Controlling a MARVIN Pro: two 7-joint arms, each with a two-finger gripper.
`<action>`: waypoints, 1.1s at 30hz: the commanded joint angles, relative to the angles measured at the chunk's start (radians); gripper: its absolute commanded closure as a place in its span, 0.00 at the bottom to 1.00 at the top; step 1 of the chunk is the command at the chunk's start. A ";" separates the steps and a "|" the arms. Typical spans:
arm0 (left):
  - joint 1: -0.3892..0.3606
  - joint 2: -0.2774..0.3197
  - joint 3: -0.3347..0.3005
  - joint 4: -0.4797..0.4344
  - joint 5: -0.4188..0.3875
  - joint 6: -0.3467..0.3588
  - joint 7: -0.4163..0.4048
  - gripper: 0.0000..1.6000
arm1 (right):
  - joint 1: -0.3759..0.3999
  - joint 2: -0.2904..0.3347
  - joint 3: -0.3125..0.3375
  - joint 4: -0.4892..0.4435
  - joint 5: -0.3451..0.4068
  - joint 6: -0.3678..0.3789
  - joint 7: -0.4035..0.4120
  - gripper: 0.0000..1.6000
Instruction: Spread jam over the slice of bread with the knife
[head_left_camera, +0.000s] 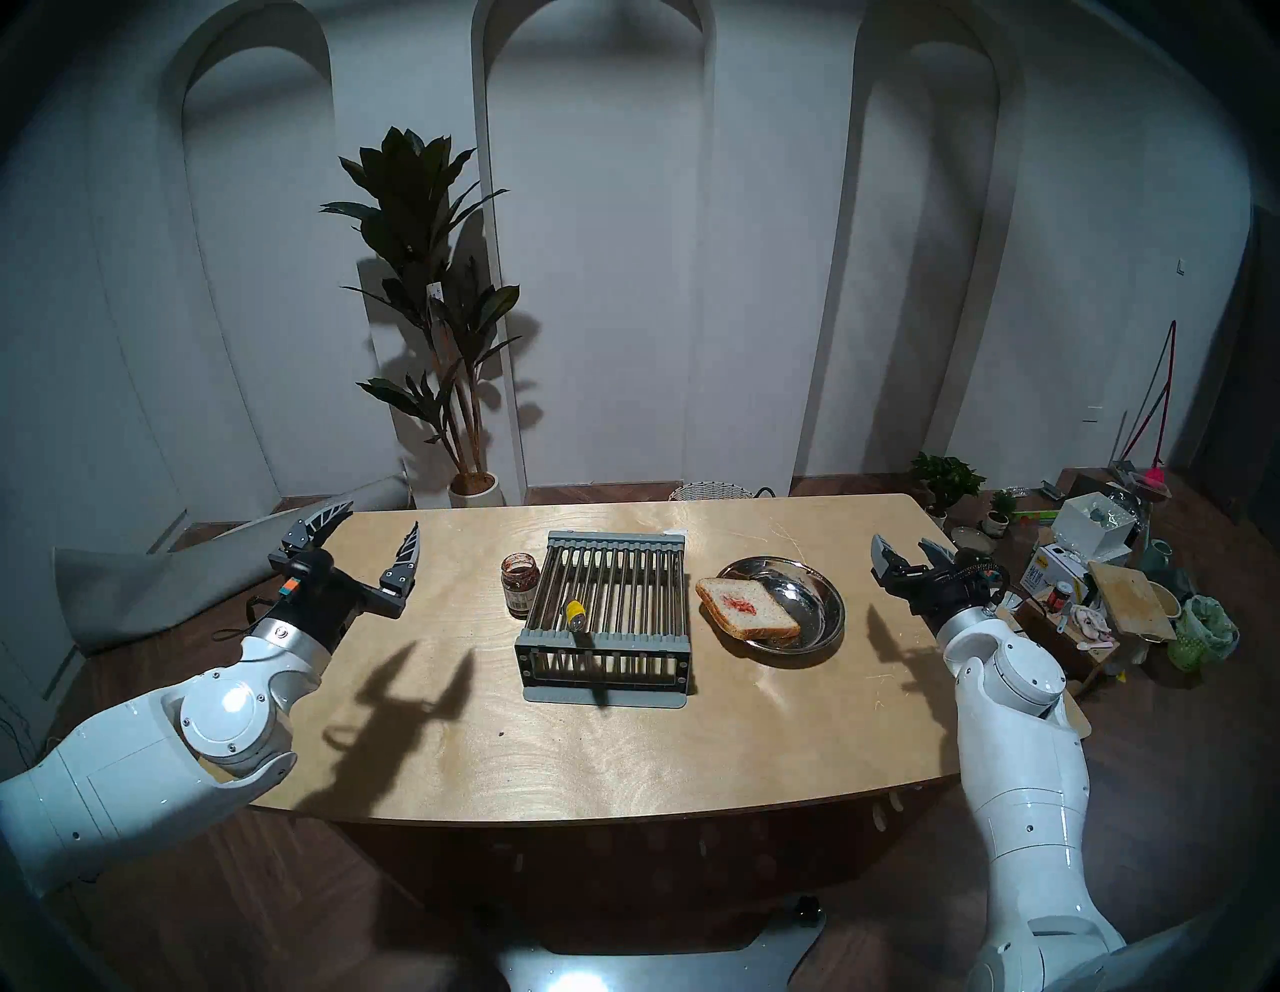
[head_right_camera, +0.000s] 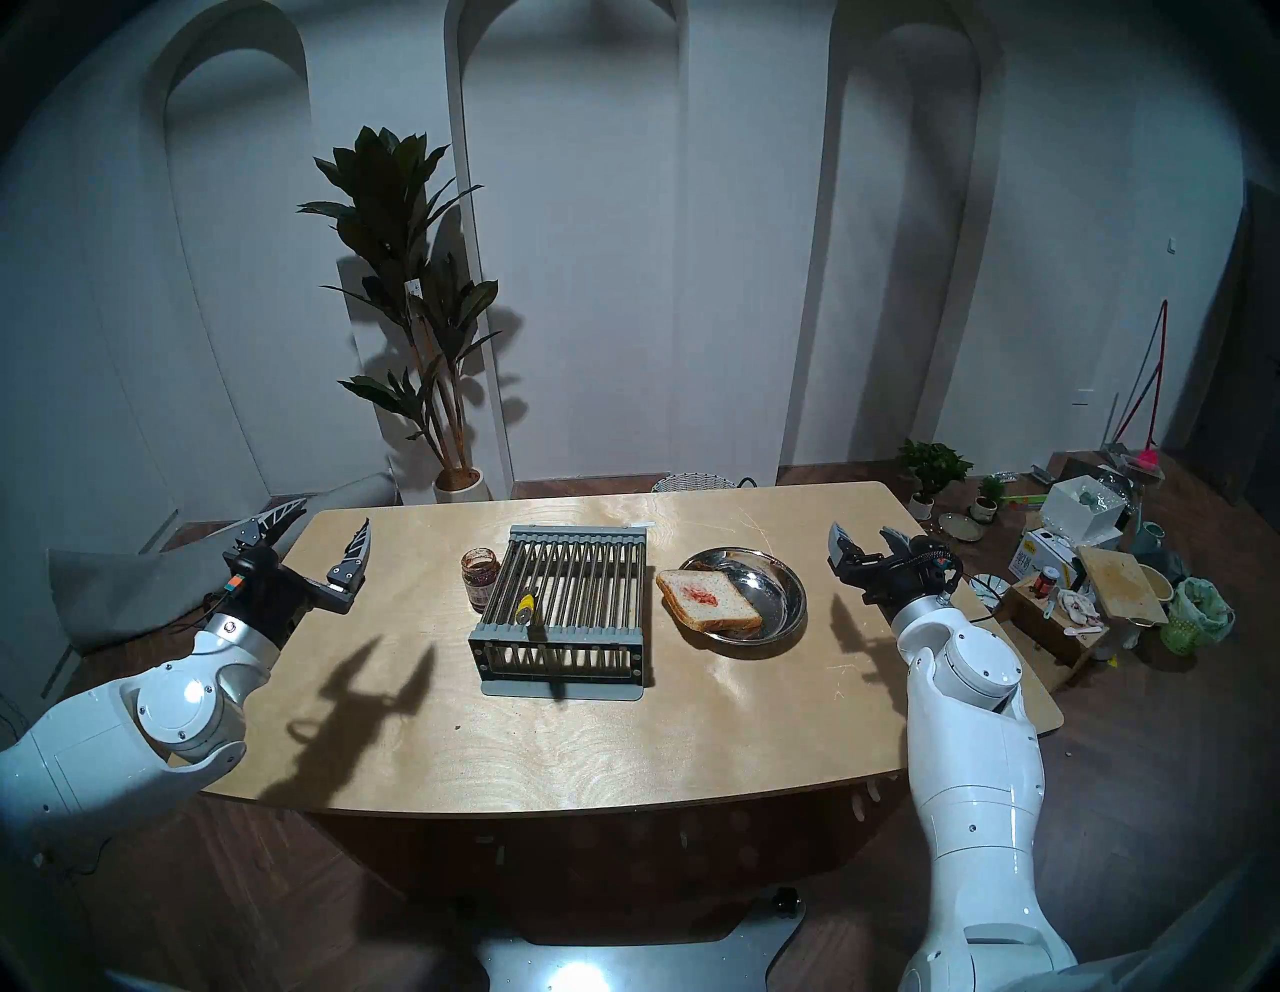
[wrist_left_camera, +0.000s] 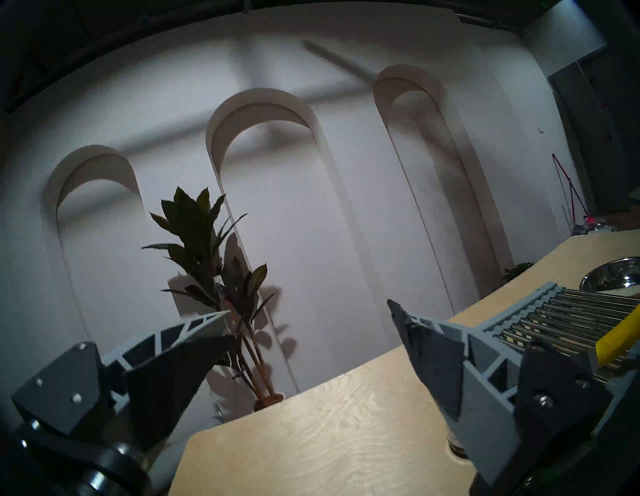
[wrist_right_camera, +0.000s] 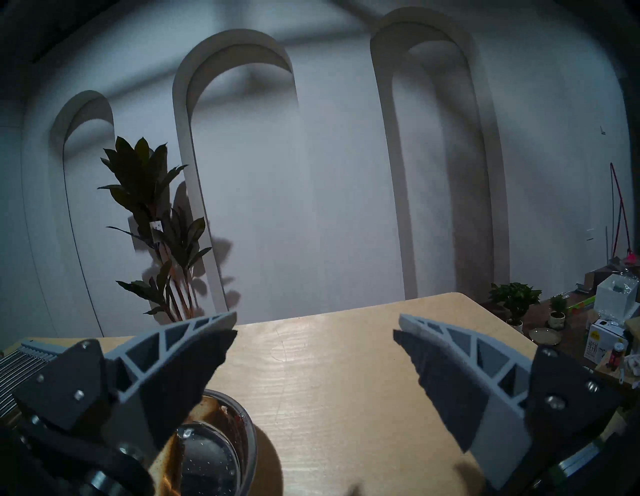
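Nearest us the knife (head_left_camera: 576, 614) lies yellow-handled on the grey rack (head_left_camera: 609, 609), its blade lost among the bars, with the jam jar (head_left_camera: 519, 584) just left and the slice of bread (head_left_camera: 747, 607), red smear showing, on the steel plate (head_left_camera: 824, 596) to the right. Both hands float clear and empty, left gripper (head_left_camera: 377, 547) and right gripper (head_left_camera: 907, 554) with fingers wide apart. If more spreading is wanted, I'd pinch that handle squarely; how much jam is left is hard to say.

White glossy arm shells, silver wrist rings, black gripper bodies; grey trussed fingers (wrist_left_camera: 460, 350) with dark serrated pads, silver screws; orange-teal tag on left wrist.
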 joint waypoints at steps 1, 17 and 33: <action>-0.001 0.025 -0.043 0.036 -0.230 -0.036 -0.105 0.00 | 0.004 -0.016 -0.022 -0.047 -0.015 -0.042 -0.003 0.00; 0.028 0.064 -0.054 0.096 -0.446 -0.113 -0.352 0.00 | 0.007 -0.019 -0.051 -0.033 -0.069 -0.082 -0.036 0.00; 0.007 0.025 -0.037 0.107 -0.327 -0.112 -0.274 0.00 | 0.010 -0.022 -0.060 -0.032 -0.107 -0.090 -0.077 0.00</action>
